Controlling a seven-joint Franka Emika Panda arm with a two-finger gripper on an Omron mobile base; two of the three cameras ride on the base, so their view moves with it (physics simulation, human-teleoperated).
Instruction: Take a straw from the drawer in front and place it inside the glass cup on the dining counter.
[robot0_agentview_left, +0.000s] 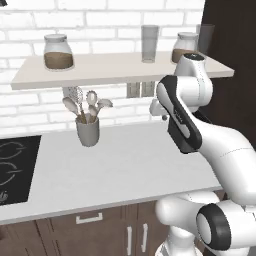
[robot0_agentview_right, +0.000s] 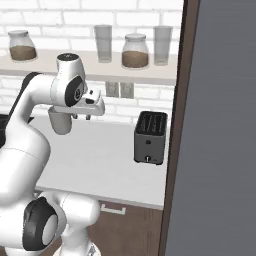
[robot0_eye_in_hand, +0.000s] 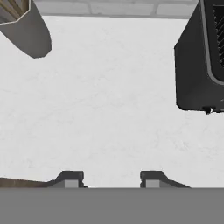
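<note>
White worktop (robot0_agentview_left: 130, 170) under tool (robot0_eye_in_hand: 109, 178), fingers apart, empty. Drawer (robot0_agentview_left: 90, 218) below front edge: lower tool squarely to handle.

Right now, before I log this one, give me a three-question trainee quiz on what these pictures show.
1. True or false: the gripper has its fingers apart with nothing between them.
2. What stands on the worktop beside the black hob? A) a kettle B) a grey utensil holder with spoons C) a plate
3. Fill in: the drawer under the worktop is ____ (open/closed).

Key: 1 true. 2 B. 3 closed; its silver handle sticks out from the cabinet fronts, and the dark toaster stands further along.
</note>
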